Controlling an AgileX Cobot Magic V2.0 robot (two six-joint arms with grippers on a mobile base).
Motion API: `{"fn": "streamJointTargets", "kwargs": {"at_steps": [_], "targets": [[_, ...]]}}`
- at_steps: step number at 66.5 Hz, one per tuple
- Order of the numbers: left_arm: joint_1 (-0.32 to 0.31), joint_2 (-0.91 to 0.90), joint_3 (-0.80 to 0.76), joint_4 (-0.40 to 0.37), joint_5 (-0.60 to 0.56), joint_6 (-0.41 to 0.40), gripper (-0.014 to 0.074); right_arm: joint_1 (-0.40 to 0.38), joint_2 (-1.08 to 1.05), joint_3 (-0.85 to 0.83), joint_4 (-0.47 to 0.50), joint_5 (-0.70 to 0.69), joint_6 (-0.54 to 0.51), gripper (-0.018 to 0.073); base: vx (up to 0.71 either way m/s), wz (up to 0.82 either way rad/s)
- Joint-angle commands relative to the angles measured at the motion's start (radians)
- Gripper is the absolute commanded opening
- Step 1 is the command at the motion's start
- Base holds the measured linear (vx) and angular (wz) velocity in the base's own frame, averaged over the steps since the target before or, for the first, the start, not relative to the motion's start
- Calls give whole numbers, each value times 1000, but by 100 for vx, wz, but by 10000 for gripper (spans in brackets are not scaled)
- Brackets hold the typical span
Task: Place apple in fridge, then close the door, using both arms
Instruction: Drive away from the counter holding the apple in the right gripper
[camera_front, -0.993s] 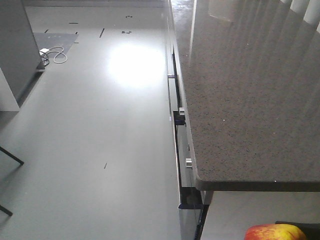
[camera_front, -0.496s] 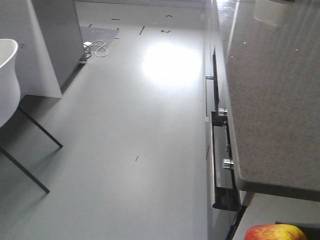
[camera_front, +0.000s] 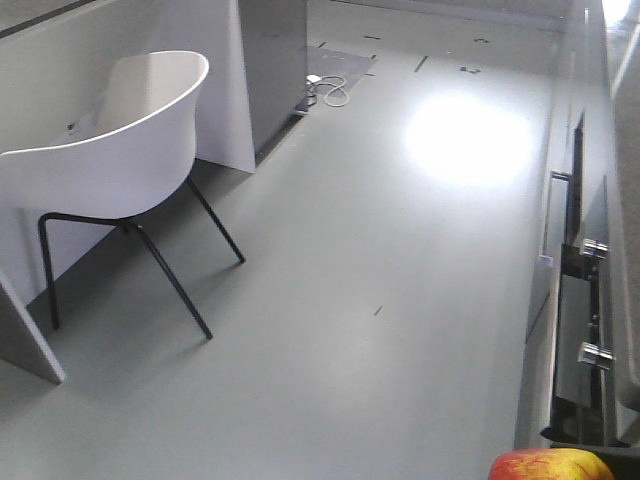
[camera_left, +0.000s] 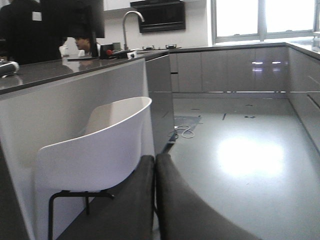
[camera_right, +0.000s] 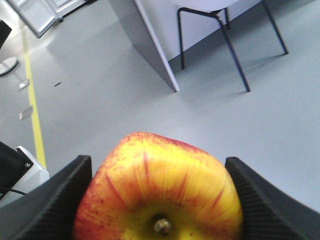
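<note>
Over grey floor (camera_front: 330, 300), R gripper (camera_right: 156, 172) clamped on apple (camera_right: 160, 195), L gripper (camera_left: 154, 167) fully closed, white chair (camera_left: 100, 145) beyond.

The apple (camera_right: 160, 187) is showing yellow skin with red streaks; the chair (camera_front: 120, 130) is looking white with black legs.

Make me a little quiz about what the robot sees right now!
1. True or false: the right pincer is shut on the apple.
2. Pick one: what colour is the seat shell of the chair? A white, B red, C blue.
3. Fill in the gap: the left pincer is ___ (open or shut).
Key: 1 true; 2 A; 3 shut.
</note>
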Motion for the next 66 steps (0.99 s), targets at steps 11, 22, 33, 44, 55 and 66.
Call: {"fn": "streamJointTargets", "kwargs": {"at_steps": [11,22,33,44,55,66], "targets": [[-7,-15,-17,-4,-69,-11,-6,-3,7,-23,61,-36,-9,150,-7,51],[-7,-15,-17,-4,-69,-11,-6,-3,7,-23,61,-36,-9,150,-7,49],[-7,-15,-17,-4,-69,-11,-6,-3,7,-23,61,-36,-9,150,-7,48],[-7,-15,-17,-4,-69,-11,-6,-3,7,-23,61,-36,-9,150,-6,51],[-7,-15,-17,-4,-69,-11,-6,-3,7,-23,61,-36,-9,150,-6,54],[-7,-15,-17,-4,-69,-11,-6,-3,7,-23,61,-36,-9,150,-6,54]]}}
